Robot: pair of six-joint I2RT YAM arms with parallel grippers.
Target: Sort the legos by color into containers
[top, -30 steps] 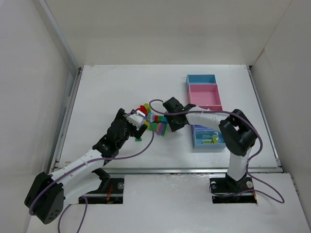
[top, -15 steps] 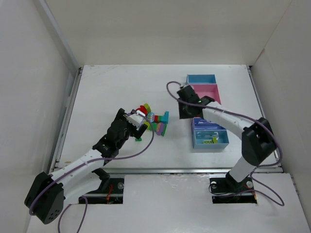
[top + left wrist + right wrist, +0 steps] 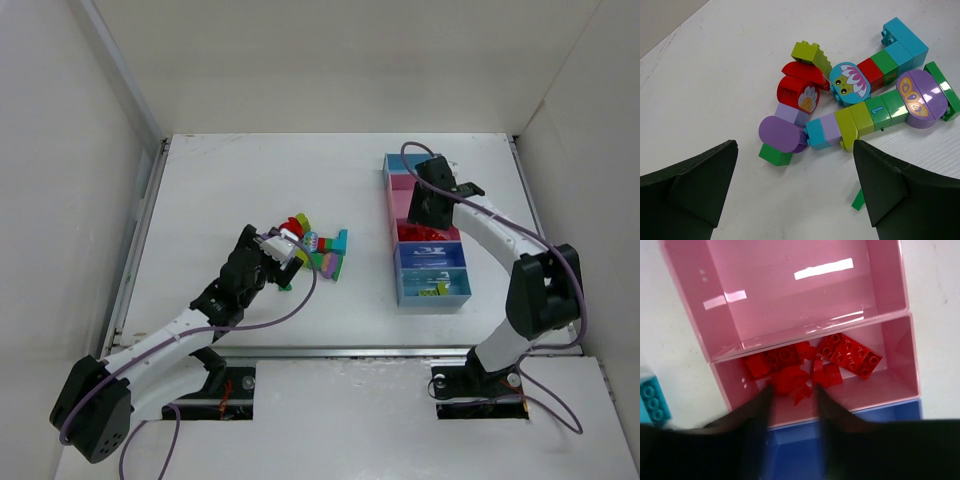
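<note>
Legos [image 3: 850, 356], all red, in pink container [image 3: 901, 376] just beneath right gripper [image 3: 792, 391]

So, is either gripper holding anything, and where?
No. Left gripper gapes empty over the loose legos; right gripper hangs open over red bricks in a pink bin.

legos heap [image 3: 318, 252] on table [image 3: 220, 180] | left of containers [image 3: 392, 200] | bricks [image 3: 847, 354] in middle bin [image 3: 892, 382]

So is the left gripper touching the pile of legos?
Apart. The left wrist view shows the left gripper open, both fingers short of the legos, bare table between.
</note>
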